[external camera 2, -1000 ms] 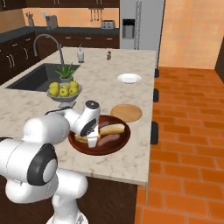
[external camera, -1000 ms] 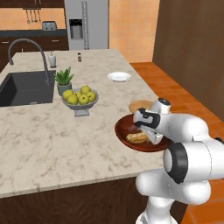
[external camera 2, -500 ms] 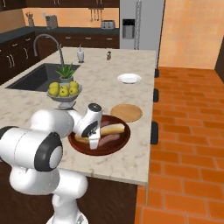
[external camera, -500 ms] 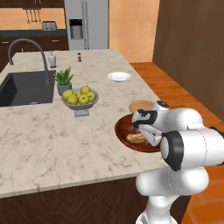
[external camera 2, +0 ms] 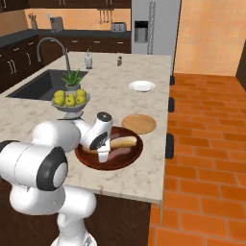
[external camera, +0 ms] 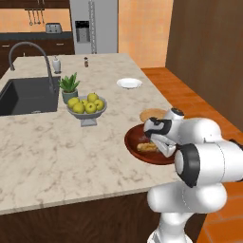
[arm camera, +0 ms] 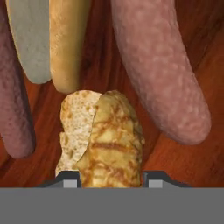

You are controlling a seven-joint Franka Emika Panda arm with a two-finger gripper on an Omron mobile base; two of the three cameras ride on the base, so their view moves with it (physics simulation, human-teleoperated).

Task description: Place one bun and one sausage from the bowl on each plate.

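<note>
Left base view: the gripper [external camera: 159, 142] is down in the bowl [external camera: 133, 144] at the tabletop's [external camera: 57, 152] near edge, over a bun [external camera: 146, 147].

Right base view: both plates [external camera 2: 139, 123] sit bare beyond.

Hand view: fingers [arm camera: 70, 178] flank the toasted bun [arm camera: 107, 140]; a firm pinch can't be confirmed. It looks light, soft and crushable; hold mid-length, gently.

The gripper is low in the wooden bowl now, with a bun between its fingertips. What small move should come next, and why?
Probably finish closing on the bun, then lift straight up. In the hand view the fingertips flank its near end, though a firm grip cannot be confirmed. The gripper sits inside the bowl, and the tan plate and white plate hold nothing yet.
</note>
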